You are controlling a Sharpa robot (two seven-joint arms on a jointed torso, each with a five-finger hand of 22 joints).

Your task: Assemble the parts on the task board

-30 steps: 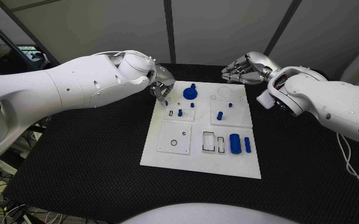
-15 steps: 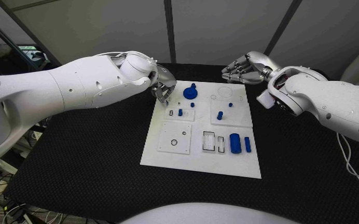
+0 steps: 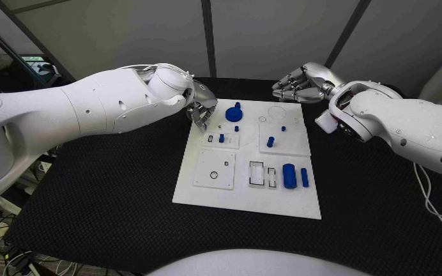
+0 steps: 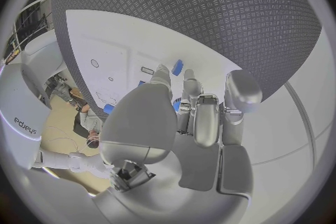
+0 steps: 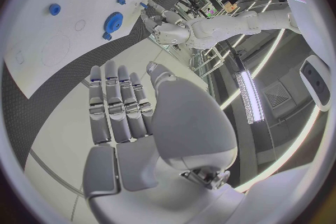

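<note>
Task board [image 3: 276, 202] lies mid-table, roughly half populated by my judgement; blue gear [image 3: 234, 114] near its far edge, small pegs standing at [image 3: 221, 138] and [image 3: 270, 142]; a thick cylinder [image 3: 289, 176] and a thinner bar [image 3: 304, 177] lie loose near the right edge beside two empty rectangular slots [image 3: 257, 174]; round recess [image 3: 275, 112] at the far right corner also unfilled. Left hand [image 3: 200, 110] hovers at the far left corner of the board, fingers bunched downward; whether it holds a part, cannot tell. Right hand [image 3: 299, 85] hangs beyond the far edge, fingers curled in, nothing in them.
</note>
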